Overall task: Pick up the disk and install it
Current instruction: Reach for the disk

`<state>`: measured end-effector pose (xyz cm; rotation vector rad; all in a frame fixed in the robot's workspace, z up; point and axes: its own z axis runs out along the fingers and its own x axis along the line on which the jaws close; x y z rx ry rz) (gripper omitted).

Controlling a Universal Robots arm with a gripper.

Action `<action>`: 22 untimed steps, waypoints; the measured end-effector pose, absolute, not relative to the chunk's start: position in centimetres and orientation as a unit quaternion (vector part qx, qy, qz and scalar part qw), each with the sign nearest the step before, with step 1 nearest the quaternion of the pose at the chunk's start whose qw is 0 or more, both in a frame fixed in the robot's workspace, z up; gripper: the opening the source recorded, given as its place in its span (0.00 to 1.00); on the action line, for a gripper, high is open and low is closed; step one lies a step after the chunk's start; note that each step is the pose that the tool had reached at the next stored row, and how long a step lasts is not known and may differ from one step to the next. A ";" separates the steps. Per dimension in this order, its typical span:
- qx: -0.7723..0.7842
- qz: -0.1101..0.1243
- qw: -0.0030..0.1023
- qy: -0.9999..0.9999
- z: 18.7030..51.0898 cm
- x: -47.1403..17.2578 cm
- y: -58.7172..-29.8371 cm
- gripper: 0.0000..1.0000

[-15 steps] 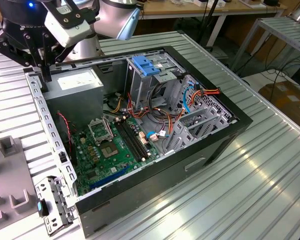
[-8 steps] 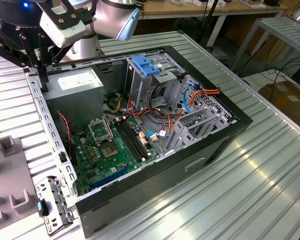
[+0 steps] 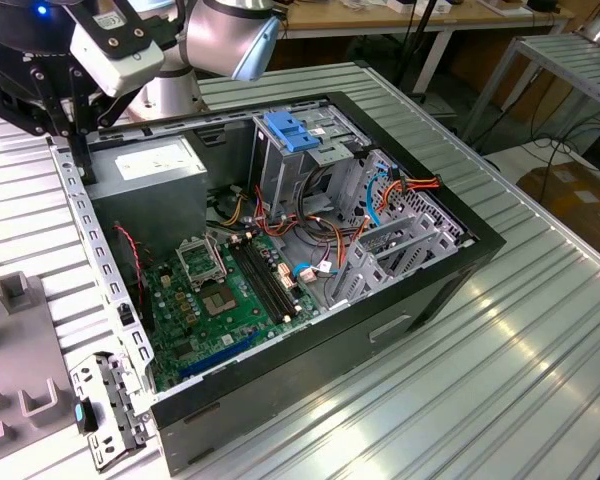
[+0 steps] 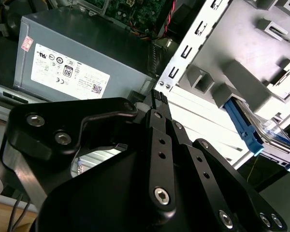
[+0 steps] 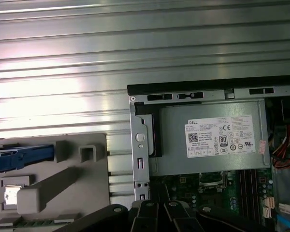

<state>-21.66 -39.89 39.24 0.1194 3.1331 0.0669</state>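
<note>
Fingers [image 4: 159, 116] of the black linkage gripper [image 4: 157, 96] seem to be drawn together with nothing between them, though the second wrist view looks along them at a steep angle, so I hold that loosely. The flat silver-and-black hard disk [image 4: 279, 137] with its blue plastic side rail [image 4: 241, 126] lies in a moulded grey plastic fixture [image 5: 63, 183]. That fixture rests on the ribbed aluminium table [image 3: 540, 330] just beside the open black computer case [image 3: 420, 290] and outside it. In the first wrist view the same blue rail pokes out at the fixture's edge. The gripper is apart from the disk. It hangs over the corner of the case, above the perforated metal edge and near the grey rectangular power-supply box with a white sticker [image 5: 208, 137]. Deeper in the case, in the exterior view, lie the green motherboard [image 3: 220, 300] and the bare metal drive cage topped by a blue plastic latch [image 3: 290, 135]. By my judgement the task is at its start: the disk is not yet picked up, and both the pickup and the installation into the case are left to do.
</note>
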 end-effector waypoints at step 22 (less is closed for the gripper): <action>0.038 0.021 0.001 0.999 39.2 -23.0 -39.9 0.11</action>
